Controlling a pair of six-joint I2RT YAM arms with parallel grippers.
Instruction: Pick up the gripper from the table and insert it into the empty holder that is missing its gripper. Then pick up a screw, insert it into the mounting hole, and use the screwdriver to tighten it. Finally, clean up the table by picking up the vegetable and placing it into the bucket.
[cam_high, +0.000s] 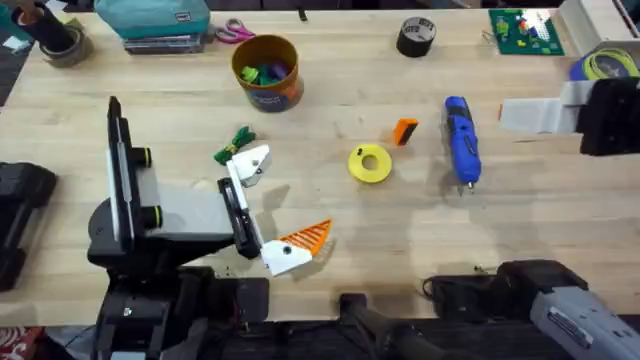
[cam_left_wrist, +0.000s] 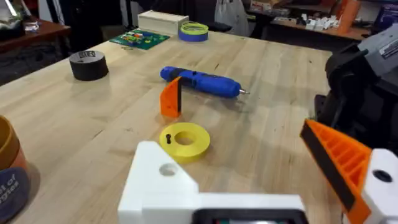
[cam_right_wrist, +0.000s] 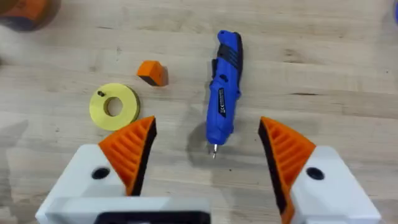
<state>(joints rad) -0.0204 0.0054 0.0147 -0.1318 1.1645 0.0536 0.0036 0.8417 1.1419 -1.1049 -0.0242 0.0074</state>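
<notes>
Pale wooden planks form the tabletop (cam_high: 330, 225), with clutter along its far edge. At its near left, the left gripper (cam_high: 268, 212) lies with its fingers spread: one white angular plastic holder (cam_high: 250, 165) is bare, the other carries an orange ribbed wedge (cam_high: 308, 236). The tiny green leafy toy vegetable (cam_high: 235, 143) lies just beyond the bare holder. To the right rests a flat yellow ring (cam_high: 370, 164), and just past it the small loose orange wedge-shaped gripper finger with a dark end (cam_high: 404, 131). Farther right lies the blue pen-shaped electric screwdriver (cam_high: 461, 140), metal tip toward the near edge. The right gripper (cam_right_wrist: 208, 162) hangs above it, orange pads wide apart. A short way behind the vegetable stands the round orange-brown bucket (cam_high: 267, 72), colourful toys inside.
</notes>
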